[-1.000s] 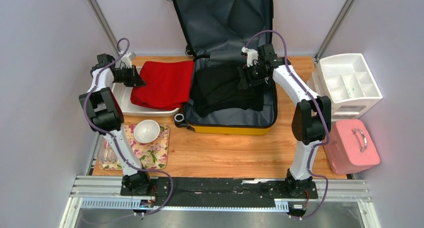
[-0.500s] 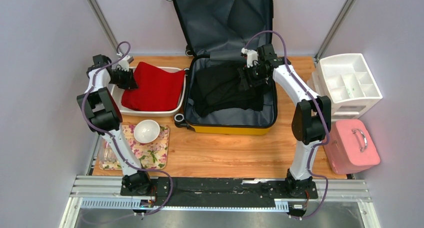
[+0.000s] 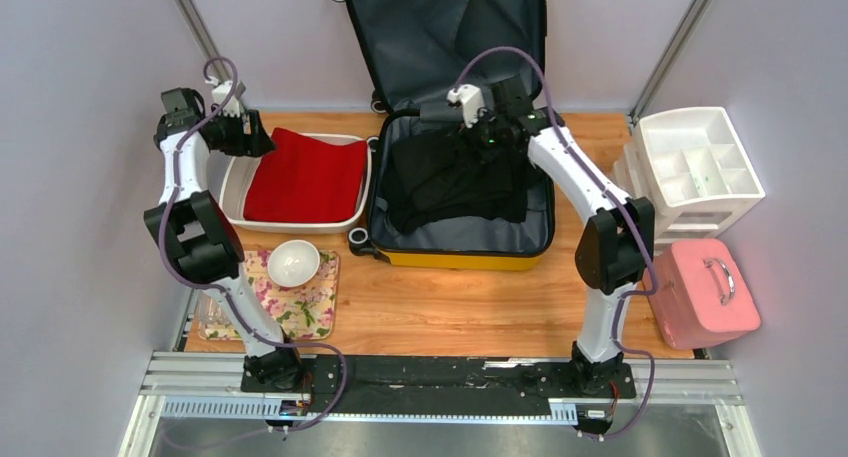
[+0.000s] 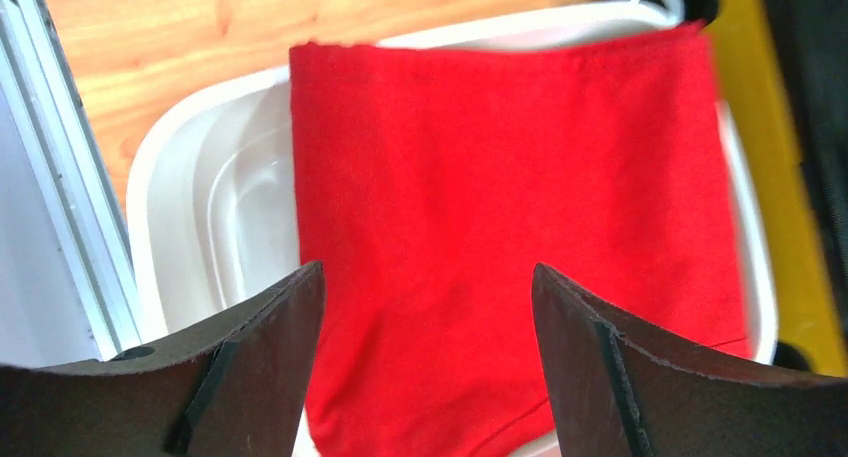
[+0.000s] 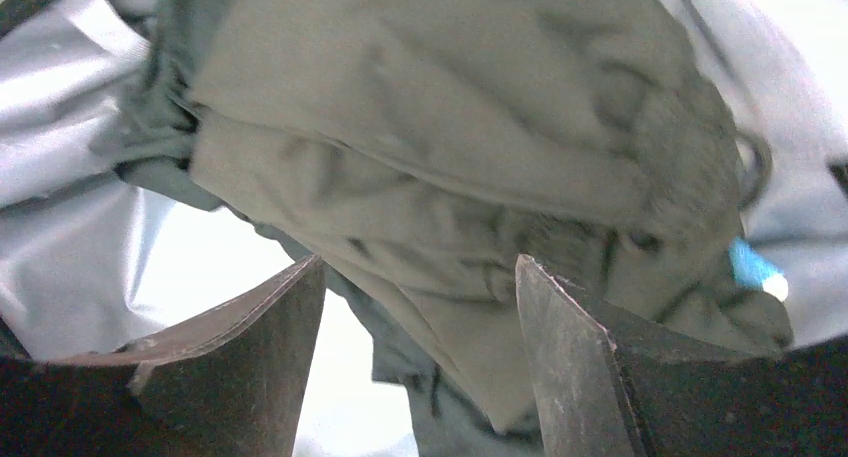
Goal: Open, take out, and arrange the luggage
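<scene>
Toward the far middle of the desk (image 3: 450,307), the luggage (image 3: 470,233) lies open, its raised lid cut off at the top of the view. The left gripper (image 4: 428,277) hovers spread over a red cloth (image 4: 510,207) in a white tray (image 4: 170,227) just beside the luggage. The right gripper (image 5: 420,267) hangs spread above dark clothes (image 5: 430,127) inside it, blurred and washed-out in the wrist view.

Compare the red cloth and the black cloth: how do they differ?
The red cloth lies in the white tray; the black cloth lies in the suitcase. The red cloth is flat and smooth; the black cloth is rumpled. Both are fabric, under the open left tool and right tool.
</scene>
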Robot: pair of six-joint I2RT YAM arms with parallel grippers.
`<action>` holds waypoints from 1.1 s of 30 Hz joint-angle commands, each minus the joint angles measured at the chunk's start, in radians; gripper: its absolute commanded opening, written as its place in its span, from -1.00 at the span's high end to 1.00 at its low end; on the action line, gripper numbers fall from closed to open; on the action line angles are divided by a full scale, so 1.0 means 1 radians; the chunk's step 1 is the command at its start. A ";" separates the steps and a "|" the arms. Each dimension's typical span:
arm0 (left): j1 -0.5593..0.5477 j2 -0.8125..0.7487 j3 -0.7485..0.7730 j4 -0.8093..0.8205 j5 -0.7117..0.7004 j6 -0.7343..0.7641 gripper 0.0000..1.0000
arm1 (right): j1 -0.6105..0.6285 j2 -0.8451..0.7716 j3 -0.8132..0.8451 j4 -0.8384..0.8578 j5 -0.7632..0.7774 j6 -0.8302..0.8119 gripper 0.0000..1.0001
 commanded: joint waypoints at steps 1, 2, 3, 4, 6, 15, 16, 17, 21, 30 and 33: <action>-0.017 -0.148 -0.069 0.184 0.080 -0.255 -0.66 | 0.146 -0.013 0.048 0.076 0.108 -0.095 -0.48; -0.027 -0.191 -0.104 0.217 0.078 -0.284 -0.66 | 0.164 -0.006 0.045 0.090 0.122 -0.096 -0.48; -0.036 -0.213 -0.179 0.246 0.078 -0.306 -0.67 | 0.200 0.005 0.031 0.097 0.143 -0.102 -0.49; -0.048 -0.236 -0.216 0.303 0.081 -0.329 -0.67 | 0.218 0.008 0.022 0.108 0.157 -0.111 -0.50; -0.086 -0.291 -0.308 0.340 0.067 -0.335 -0.68 | 0.266 0.016 -0.016 0.158 0.198 -0.130 -0.53; -0.166 -0.339 -0.457 0.400 0.083 -0.407 -0.68 | 0.349 0.175 0.086 0.168 0.315 -0.164 -0.54; -0.171 -0.351 -0.471 0.417 0.076 -0.432 -0.68 | 0.350 0.187 0.089 0.159 0.315 -0.159 -0.54; -0.176 -0.355 -0.496 0.436 0.075 -0.444 -0.68 | 0.350 0.198 0.083 0.151 0.303 -0.159 -0.54; -0.232 -0.353 -0.497 0.457 0.029 -0.473 -0.68 | 0.352 0.194 0.019 0.134 0.272 -0.159 -0.54; -0.355 -0.337 -0.537 0.573 0.009 -0.628 -0.67 | 0.312 0.143 0.006 0.137 0.334 -0.162 0.49; -0.399 -0.333 -0.569 0.674 -0.002 -0.772 -0.69 | 0.274 0.128 0.054 0.107 0.292 -0.138 1.00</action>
